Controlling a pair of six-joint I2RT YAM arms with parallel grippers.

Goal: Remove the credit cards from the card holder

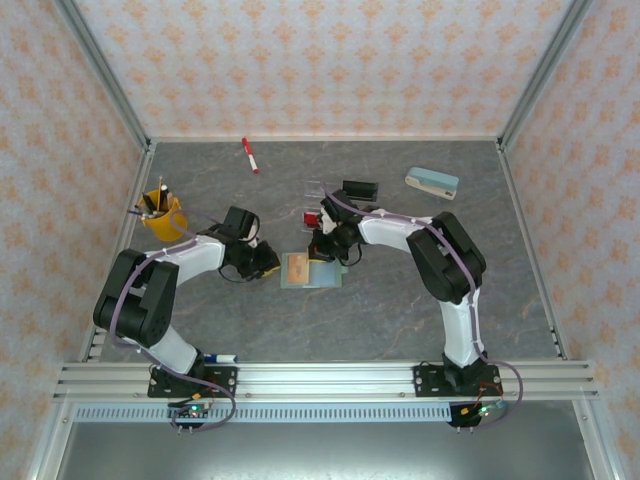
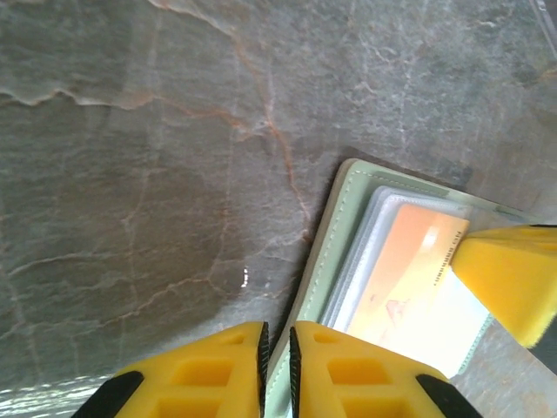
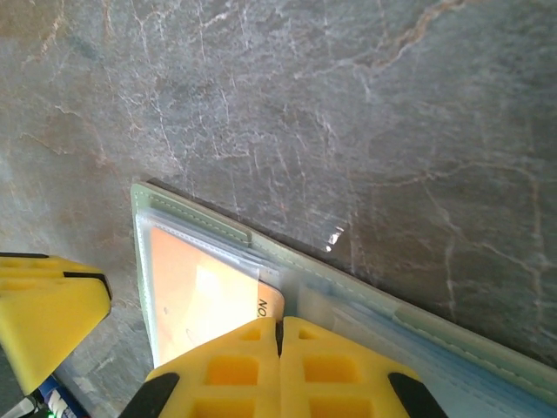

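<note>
- The left gripper (image 2: 278, 338) sits at the left side of the card holder (image 2: 324, 261). Its jaws are drawn in to a thin slit and the pale green cover edge runs into it, so it looks to be closing on that cover to hold the card holder down
- The card holder lies open and flat on the table (image 1: 400, 310) between the 2 grippers, with its clear sleeves (image 2: 376, 202) facing up
- The tan card (image 2: 409, 270) sits in the top sleeve, with 1 end poking out toward the right
- What looks like the red card (image 1: 310, 218) lies on the table just behind the card holder, probably already out, though it is too small to be sure
- The right gripper (image 3: 279, 329) has its jaws pressed together on the exposed end of the tan card, so the step in hand looks like pulling this card free
- Risk: the grip covers only a sliver of smooth plastic, so the card may slip from the jaws if the sleeve drags on it
- Risk: the left hold will be on a thin cover edge, and if it gives way the whole card holder will slide or lift with the card instead of releasing it
- Risk: a pull angled upward may bend the card or fold the sleeves over the pocket mouth
</note>
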